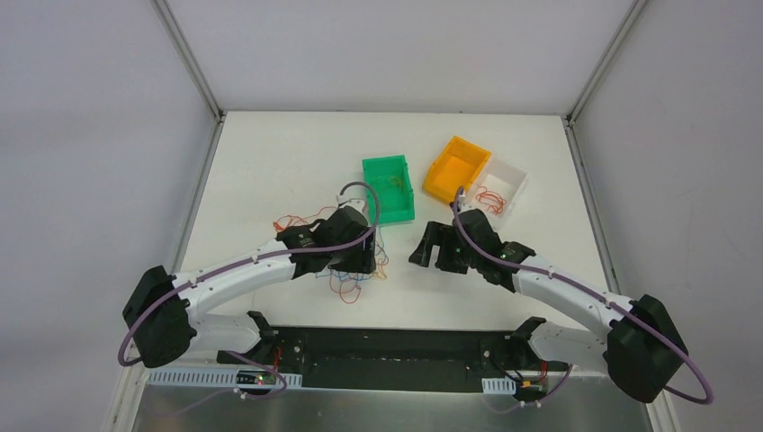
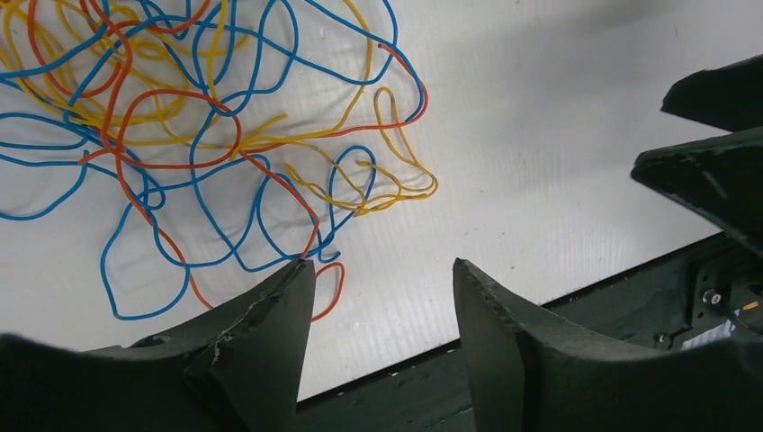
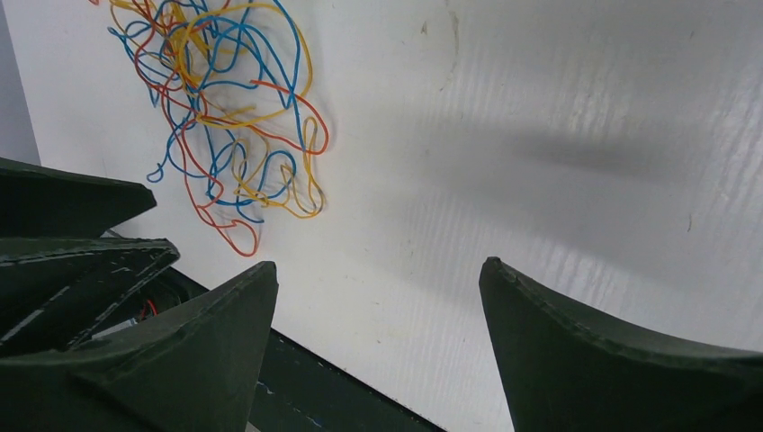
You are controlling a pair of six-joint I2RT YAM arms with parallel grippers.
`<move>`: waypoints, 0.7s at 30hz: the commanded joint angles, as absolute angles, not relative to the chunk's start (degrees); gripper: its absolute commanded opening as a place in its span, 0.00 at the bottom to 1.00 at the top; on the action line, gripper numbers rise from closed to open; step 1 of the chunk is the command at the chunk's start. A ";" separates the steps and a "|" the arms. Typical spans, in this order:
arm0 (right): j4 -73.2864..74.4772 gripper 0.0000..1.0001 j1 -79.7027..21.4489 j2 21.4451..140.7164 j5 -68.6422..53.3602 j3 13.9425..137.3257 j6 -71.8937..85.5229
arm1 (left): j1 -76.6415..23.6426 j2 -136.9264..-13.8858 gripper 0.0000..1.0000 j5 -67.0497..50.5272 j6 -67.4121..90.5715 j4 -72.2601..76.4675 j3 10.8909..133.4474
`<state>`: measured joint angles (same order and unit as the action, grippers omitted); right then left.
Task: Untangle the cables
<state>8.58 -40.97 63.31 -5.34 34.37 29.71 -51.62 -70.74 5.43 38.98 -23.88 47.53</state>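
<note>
Cables (image 2: pixel 193 94) heaped on table (image 2: pixel 540 135), nothing held.
Heap lies just beyond my left gripper (image 2: pixel 382 265), jaws apart and empty; right gripper (image 3: pixel 378 265) wide open, well aside. I'd pinch one outlying yellow loop (image 2: pixel 405 180), lift slowly, and pin the heap with the right.

In my left wrist view the cables (image 2: pixel 193 135) run off the top and left edges, and one finger (image 2: pixel 256 342) hides part of a red loop. From above, my left gripper (image 1: pixel 355 259) covers the cables' middle. Beyond the cables, a yellowish bit (image 1: pixel 393 183) in the green bin (image 1: pixel 369 191) is too small to name.
</note>
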 commanded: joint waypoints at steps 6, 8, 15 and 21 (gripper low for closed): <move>4.16 0.83 -44.89 68.71 -4.47 34.59 30.90 | -45.16 -65.13 0.72 4.92 38.69 -24.70 44.15; 3.53 0.82 -45.97 70.71 -4.72 35.36 30.85 | -43.54 -64.81 0.72 3.87 38.42 -24.79 43.65; 2.06 0.72 -48.85 78.39 -5.19 40.82 29.66 | -39.18 -63.44 0.73 1.53 38.31 -24.78 40.89; 1.91 0.62 -49.59 85.47 -2.28 47.74 27.08 | -35.32 -61.67 0.73 0.08 37.07 -24.85 39.20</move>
<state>4.47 -49.10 82.06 -4.95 42.09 29.45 -37.23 -63.59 1.76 38.74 -24.53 39.86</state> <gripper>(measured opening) 0.665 0.728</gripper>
